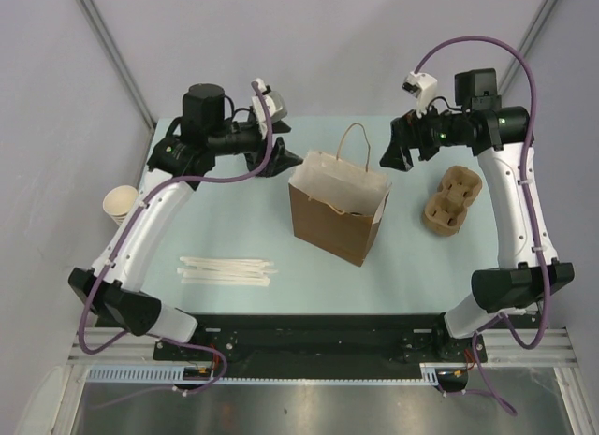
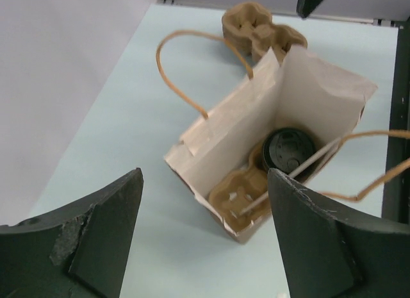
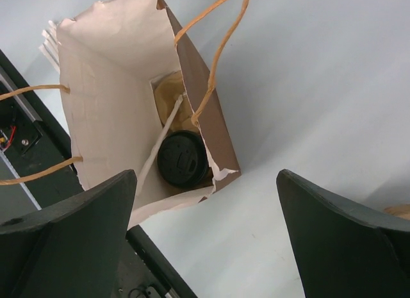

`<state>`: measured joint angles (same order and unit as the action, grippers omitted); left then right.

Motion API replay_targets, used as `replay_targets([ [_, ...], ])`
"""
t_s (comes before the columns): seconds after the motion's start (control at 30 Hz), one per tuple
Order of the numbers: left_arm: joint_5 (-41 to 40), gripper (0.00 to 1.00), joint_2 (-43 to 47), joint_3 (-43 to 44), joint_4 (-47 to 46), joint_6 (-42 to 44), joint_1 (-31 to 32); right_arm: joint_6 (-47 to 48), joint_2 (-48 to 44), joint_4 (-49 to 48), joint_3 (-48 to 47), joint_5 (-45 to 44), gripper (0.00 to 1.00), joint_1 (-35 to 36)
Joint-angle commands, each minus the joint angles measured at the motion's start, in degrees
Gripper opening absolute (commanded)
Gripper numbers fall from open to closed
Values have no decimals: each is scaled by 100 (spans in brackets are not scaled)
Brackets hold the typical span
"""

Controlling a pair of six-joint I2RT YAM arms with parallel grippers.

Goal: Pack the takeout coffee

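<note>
Left jaws, right jaws wide, empty | takeout coffee (image 2: 289,150) in bag (image 1: 328,224), stick (image 3: 160,141) alongside | cup tray (image 1: 453,201) nearby

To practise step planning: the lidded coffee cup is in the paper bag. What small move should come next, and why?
Probably draw both arms back from the paper bag. The coffee cup already sits in the carrier inside it, and the left end effector and right end effector are open, holding nothing.
</note>
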<state>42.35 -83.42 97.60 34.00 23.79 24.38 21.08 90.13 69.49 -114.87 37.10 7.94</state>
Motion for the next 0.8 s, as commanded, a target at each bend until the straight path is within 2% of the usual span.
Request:
replay_targets([
  [0.0,-24,84,720,-872,274,-60,-127,142,172,3,-71,236,95,128],
  [0.1,-95,84,1134,-1664,90,-111,-127,203,295,-15,-44,271,92,242],
  [0.3,-130,82,1266,-2183,64,-374,-118,291,523,-24,-62,236,90,418],
  [0.43,-174,84,1293,-2430,168,-735,-161,195,541,-41,-88,227,91,419],
  [0.63,-253,97,1688,-2991,133,-1271,-521,-139,102,-304,342,385,98,-143],
  [0.77,-349,99,2074,-3169,412,-1422,-891,-455,-460,-507,974,482,100,-653],
])
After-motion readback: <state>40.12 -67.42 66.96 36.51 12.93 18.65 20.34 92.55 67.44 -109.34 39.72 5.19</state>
